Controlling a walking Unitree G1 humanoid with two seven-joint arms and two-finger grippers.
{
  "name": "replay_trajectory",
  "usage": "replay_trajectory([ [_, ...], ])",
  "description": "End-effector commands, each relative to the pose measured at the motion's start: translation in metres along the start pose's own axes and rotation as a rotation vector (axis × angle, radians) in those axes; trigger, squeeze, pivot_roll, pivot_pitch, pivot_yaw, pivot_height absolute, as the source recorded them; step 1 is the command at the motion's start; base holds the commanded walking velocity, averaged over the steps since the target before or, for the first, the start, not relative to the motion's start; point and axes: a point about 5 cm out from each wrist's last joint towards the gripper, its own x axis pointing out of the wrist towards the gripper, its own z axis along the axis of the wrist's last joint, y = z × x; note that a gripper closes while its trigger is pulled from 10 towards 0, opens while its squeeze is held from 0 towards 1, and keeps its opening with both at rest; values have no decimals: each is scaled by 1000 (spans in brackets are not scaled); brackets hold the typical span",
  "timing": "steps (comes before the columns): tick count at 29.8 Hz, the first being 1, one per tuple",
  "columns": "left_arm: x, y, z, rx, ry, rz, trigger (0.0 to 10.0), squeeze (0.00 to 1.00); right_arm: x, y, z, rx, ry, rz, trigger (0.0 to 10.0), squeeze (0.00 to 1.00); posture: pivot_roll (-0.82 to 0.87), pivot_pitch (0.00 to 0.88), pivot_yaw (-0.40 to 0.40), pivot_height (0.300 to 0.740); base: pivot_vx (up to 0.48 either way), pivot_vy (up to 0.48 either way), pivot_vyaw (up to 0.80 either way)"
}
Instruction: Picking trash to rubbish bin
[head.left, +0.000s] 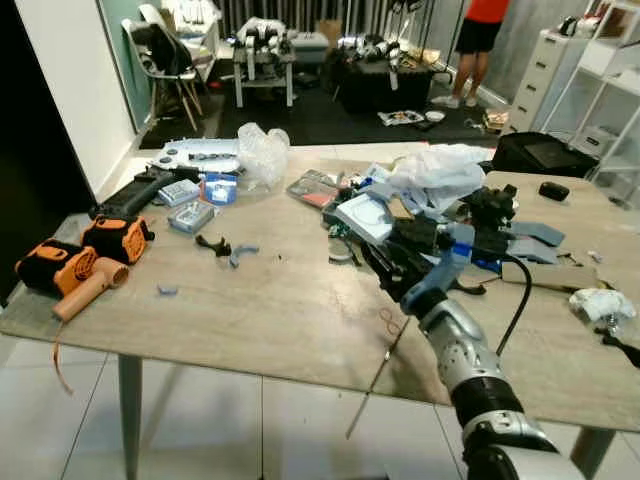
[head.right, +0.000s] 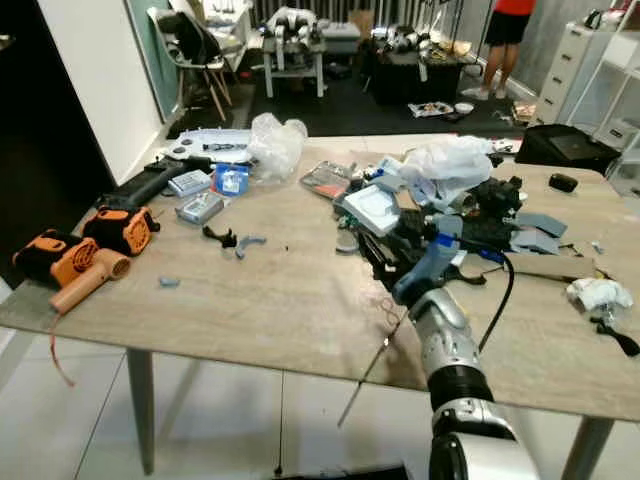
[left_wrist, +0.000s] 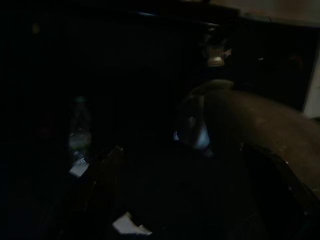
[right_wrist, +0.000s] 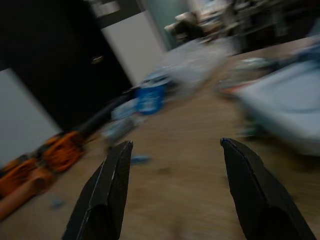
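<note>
A: Reaching over the counter (head.left: 250, 310), the right pincer (right_wrist: 175, 185) hangs with its fingers spread wide, holding nothing. The trash looks to be the crumpled white plastic (head.left: 440, 172) at the far right, beside the clear bag (head.left: 262, 152) at far centre.

B: How should it go in?

A: Probably swing right, keep the fingers spread, and close on a loose fold, not the flat white tray (head.left: 365, 215) beneath.

B: What's in the way?

A: Black gear (head.left: 492, 210) crowds the plastic. Orange tools (head.left: 85, 255) sit near left, well apart. A person (head.left: 478, 40) stands far behind. The left pincer is lost in darkness; I cannot tell its state.
</note>
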Motion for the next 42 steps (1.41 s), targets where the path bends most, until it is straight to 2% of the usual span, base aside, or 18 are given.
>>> replay_trajectory([
  [1, 1, -8, -9, 3, 29, -9, 10000, 0, -5, -6, 2, -19, 0, -18, 10000, 0, -50, 134, 14, 740, 247, 0, 0],
  [11, 7, -27, -9, 9, 31, -28, 10000, 0, -3, -4, 1, -63, -5, -27, 10000, 0, -44, 140, 17, 740, 251, 0, 0],
  [14, 8, -29, -7, 7, 29, -22, 10000, 0, -2, -10, 12, -167, -30, -104, 10000, 0, -43, 142, 21, 740, 165, 0, 0],
  [16, 8, -29, -7, 7, 29, -20, 10000, 0, -2, -12, 15, -193, -39, -122, 10000, 0, -43, 142, 21, 740, 0, 0, 0],
  [17, 8, -28, -6, 4, 28, -17, 10000, 0, -1, -14, 21, -246, -45, -141, 10000, 0, -44, 145, 22, 740, 0, 0, 0],
  [18, 8, -28, -6, 4, 28, -17, 10000, 0, -1, -14, 21, -246, -45, -141, 10000, 0, -44, 145, 22, 740, 0, 0, 0],
  [20, 7, -25, -7, 2, 27, -12, 10000, 0, -1, -17, 30, -348, -49, -170, 10000, 0, -44, 148, 23, 740, 0, 0, 0],
  [22, 2, -13, -12, -2, 25, -1, 10000, 0, -2, -23, 43, -484, -56, -214, 10000, 0, -44, 155, 21, 740, 0, 0, 0],
  [24, 0, -9, -13, -2, 26, 2, 10000, 0, -2, -24, 47, -523, -60, -229, 10000, 0, -44, 156, 20, 740, 0, 0, 0],
  [25, -2, -3, -17, -1, 31, 8, 10000, 0, -3, -29, 54, -628, -43, -269, 10000, 0, -45, 155, 19, 740, 0, 0, 0],
  [26, -2, -3, -17, -1, 31, 8, 10000, 0, -3, -29, 54, -628, -43, -269, 10000, 0, -45, 155, 19, 740, 0, 0, 0],
  [28, -8, 10, -23, 3, 44, 21, 10000, 0, -7, -40, 68, -845, -2, -344, 10000, 0, -45, 151, 20, 740, 0, 0, 0],
  [29, -8, 10, -23, 3, 44, 21, 10000, 0, -7, -40, 68, -845, -2, -344, 10000, 0, -45, 151, 20, 740, 0, 0, 0],
  [31, -12, 17, -26, 5, 53, 29, 10000, 0, -10, -49, 78, -1025, 43, -384, 10000, 0, -44, 156, 21, 740, 0, 0, 0],
  [34, -12, 19, -23, 7, 53, 36, 10000, 0, -14, -62, 86, -1196, 129, -424, 10000, 0, -28, 184, 26, 740, 0, 0, 0],
  [36, -12, 19, -22, 7, 52, 37, 10000, 0, -14, -64, 87, -1226, 145, -431, 10000, 0, -28, 184, 26, 740, 0, 0, 0],
  [40, -13, 21, -24, 11, 58, 46, 10000, 0, -15, -72, 100, -1370, 219, -448, 10000, 0, -8, 230, 41, 740, 0, 0, 0],
  [42, -15, 25, -28, 14, 67, 51, 10000, 0, -15, -74, 101, -1373, 232, -442, 10000, 0, 2, 252, 48, 740, 0, 0, 0],
])
